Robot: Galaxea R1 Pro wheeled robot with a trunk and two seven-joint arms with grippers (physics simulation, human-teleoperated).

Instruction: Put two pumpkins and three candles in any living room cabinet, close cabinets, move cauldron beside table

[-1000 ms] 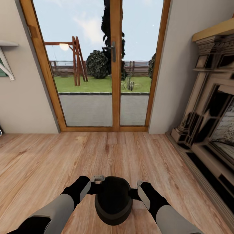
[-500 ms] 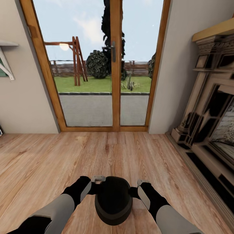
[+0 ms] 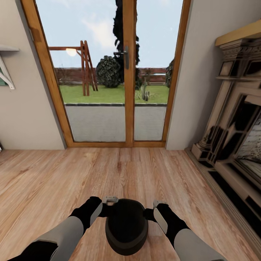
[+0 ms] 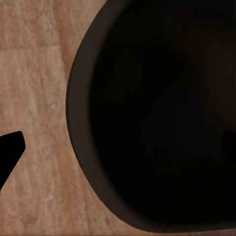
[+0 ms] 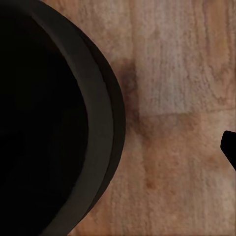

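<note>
The cauldron (image 3: 127,226), a round black pot with a wide mouth, hangs just above the wooden floor between my two hands, low in the head view. My left gripper (image 3: 108,208) is wide open at its left rim and my right gripper (image 3: 150,214) at its right rim. In the left wrist view the cauldron's dark mouth (image 4: 157,113) looms large, with one black fingertip (image 4: 10,150) outside the rim. The right wrist view has the cauldron wall (image 5: 44,123) and a fingertip (image 5: 230,145) over floorboards. The pumpkins, candles, cabinet and table are out of view.
Straight ahead stands a wooden-framed glass door (image 3: 128,72) looking onto a garden. An ornate fireplace (image 3: 235,137) lines the right wall. A bracketed wall shelf (image 3: 5,69) sits at the far left. Wooden floor (image 3: 127,170) stretches from me to the door.
The whole picture has shifted very slightly, so the camera has moved a little. Both arms keep the same pose, but the cauldron has shifted slightly down in the view.
</note>
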